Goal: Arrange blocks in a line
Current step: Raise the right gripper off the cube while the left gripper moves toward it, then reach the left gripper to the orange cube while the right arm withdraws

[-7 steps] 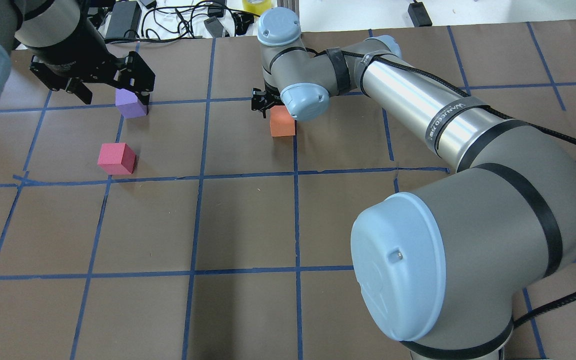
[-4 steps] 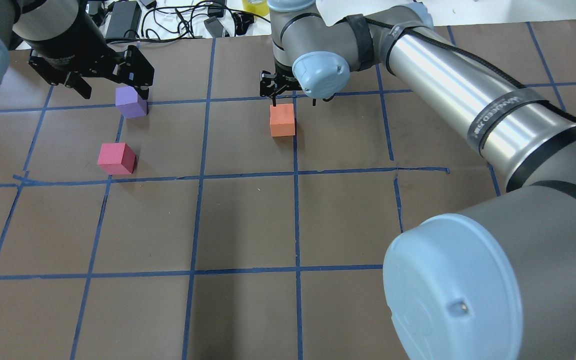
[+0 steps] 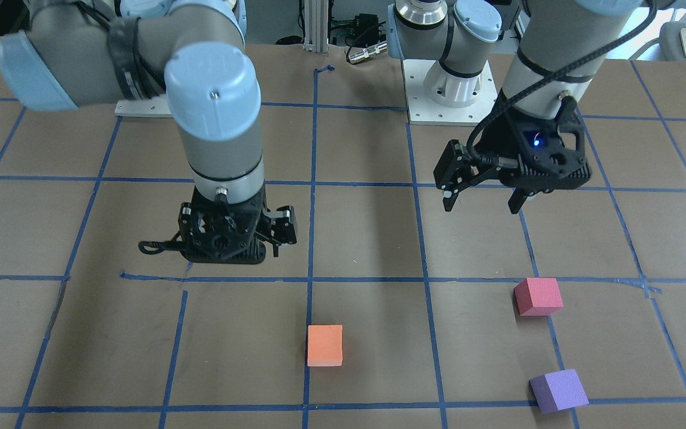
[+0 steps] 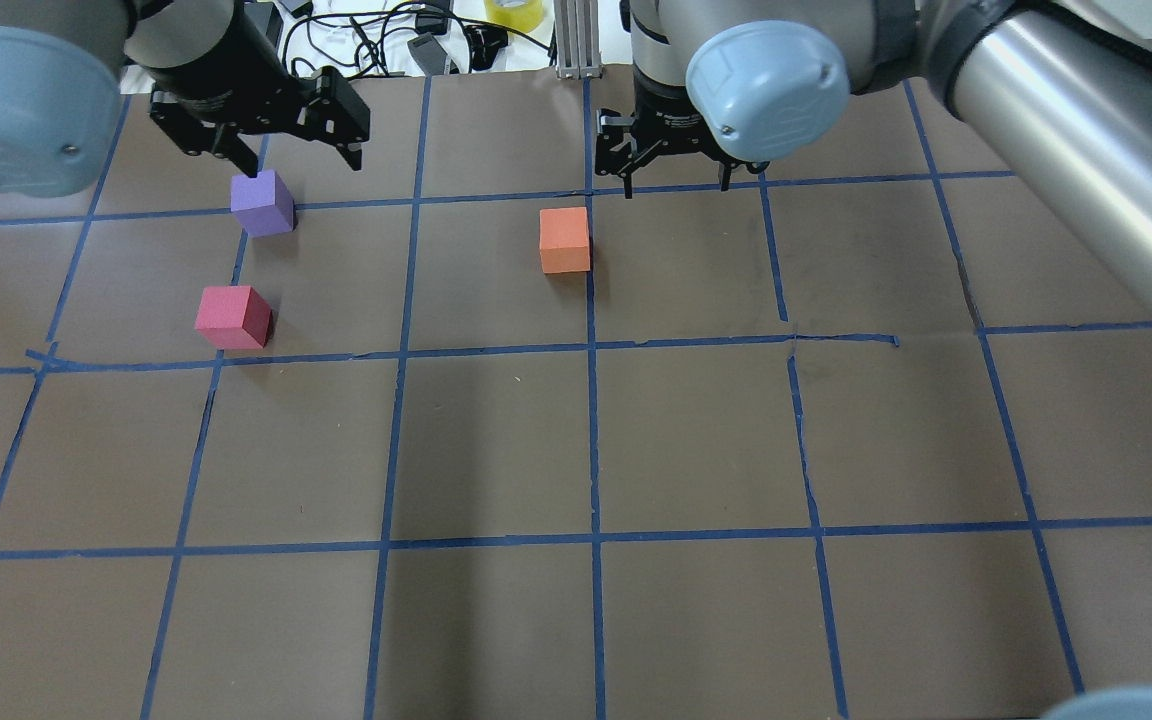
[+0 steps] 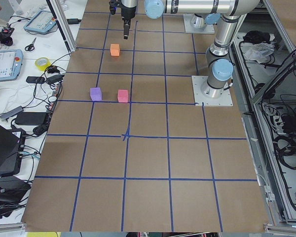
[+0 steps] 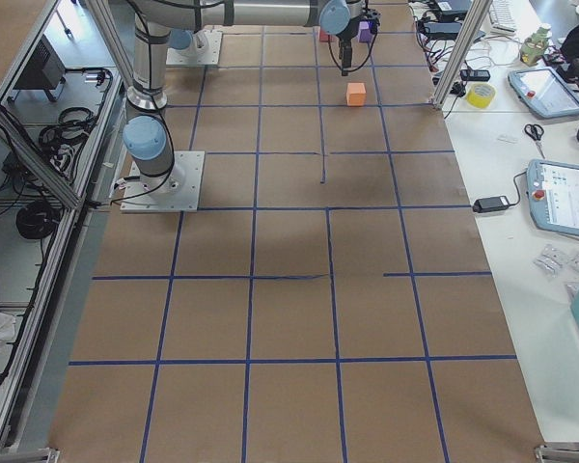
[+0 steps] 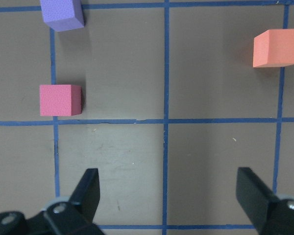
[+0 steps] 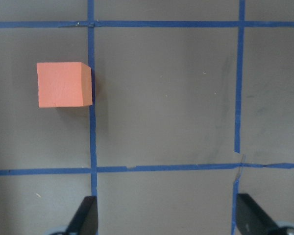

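Observation:
Three foam cubes rest on the brown table, all apart. The orange block point(image 4: 565, 238) point(image 3: 324, 345) point(image 8: 63, 84) lies mid-table beside a blue tape line. The pinkish-red block point(image 4: 233, 316) point(image 3: 537, 296) point(image 7: 60, 100) and the purple block point(image 4: 262, 203) point(image 3: 558, 390) point(image 7: 62, 13) lie on my left side, the purple farther out. My left gripper point(image 4: 296, 155) point(image 3: 481, 202) is open, empty and raised, on the robot side of the pinkish-red block. My right gripper point(image 4: 674, 180) point(image 3: 215, 247) is open, empty and raised, to the robot's right of the orange block.
Blue tape lines point(image 4: 591, 440) grid the brown paper table. Cables, a tape roll point(image 4: 513, 10) and devices lie beyond the far edge. Both arm bases point(image 3: 447, 89) stand at the robot's side. A torn tape spot point(image 4: 841, 340) lies right of centre.
The right gripper has lifted off the orange block and moved to the right, leaving the block in place. The left gripper has shifted a little. No block has moved.

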`<state>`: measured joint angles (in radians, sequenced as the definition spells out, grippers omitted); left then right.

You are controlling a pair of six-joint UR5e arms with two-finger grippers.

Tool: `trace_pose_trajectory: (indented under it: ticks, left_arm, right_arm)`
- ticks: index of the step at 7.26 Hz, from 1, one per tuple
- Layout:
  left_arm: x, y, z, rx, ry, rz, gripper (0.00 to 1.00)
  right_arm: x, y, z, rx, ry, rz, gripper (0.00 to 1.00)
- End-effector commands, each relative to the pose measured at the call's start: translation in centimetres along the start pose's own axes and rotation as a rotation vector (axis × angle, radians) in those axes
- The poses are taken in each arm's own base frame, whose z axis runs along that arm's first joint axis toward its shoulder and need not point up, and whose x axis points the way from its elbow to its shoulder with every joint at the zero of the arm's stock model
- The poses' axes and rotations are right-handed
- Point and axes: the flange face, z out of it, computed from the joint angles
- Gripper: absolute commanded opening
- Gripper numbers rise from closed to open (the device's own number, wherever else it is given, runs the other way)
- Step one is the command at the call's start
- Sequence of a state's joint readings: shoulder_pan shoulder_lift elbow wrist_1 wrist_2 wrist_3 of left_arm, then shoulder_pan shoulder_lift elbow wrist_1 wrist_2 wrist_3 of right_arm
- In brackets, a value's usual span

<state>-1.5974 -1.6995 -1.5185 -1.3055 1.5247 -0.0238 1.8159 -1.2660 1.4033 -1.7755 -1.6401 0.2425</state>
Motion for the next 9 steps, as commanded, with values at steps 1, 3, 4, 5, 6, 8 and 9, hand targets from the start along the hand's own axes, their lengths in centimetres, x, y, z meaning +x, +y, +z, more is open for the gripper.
trace_pose_trajectory:
  ticks: [1,3,4,5,6,8,9]
  left_arm:
    - [4.4,-1.7,6.6,-0.024,-0.023,0.015,1.00]
    - [6.6,-3.0,11.2,-0.019,-0.013,0.012,1.00]
    - [8.1,-3.5,13.7,0.001,-0.001,-0.004,1.00]
    - [9.4,-4.2,16.3,0.040,0.009,-0.031,1.00]
    - [10.4,-4.4,18.9,0.030,0.010,-0.038,1.00]
    - [11.6,-6.1,23.4,-0.004,0.006,-0.087,1.00]
    - [12.6,-6.7,24.9,-0.006,0.006,-0.095,1.00]
  right_arm:
    - [4.9,5.6,-3.9,-0.007,0.011,0.032,1.00]
    - [5.9,7.3,-5.2,-0.024,0.017,0.040,1.00]
    - [6.2,7.5,-5.7,-0.018,0.033,0.048,1.00]
    - [7.0,6.8,-7.1,0.014,0.028,0.069,1.00]
    - [8.6,5.1,-9.3,0.053,0.002,0.107,1.00]
    - [10.1,4.2,-10.6,0.072,-0.023,0.140,1.00]
    - [10.2,4.2,-10.5,0.071,-0.010,0.134,1.00]
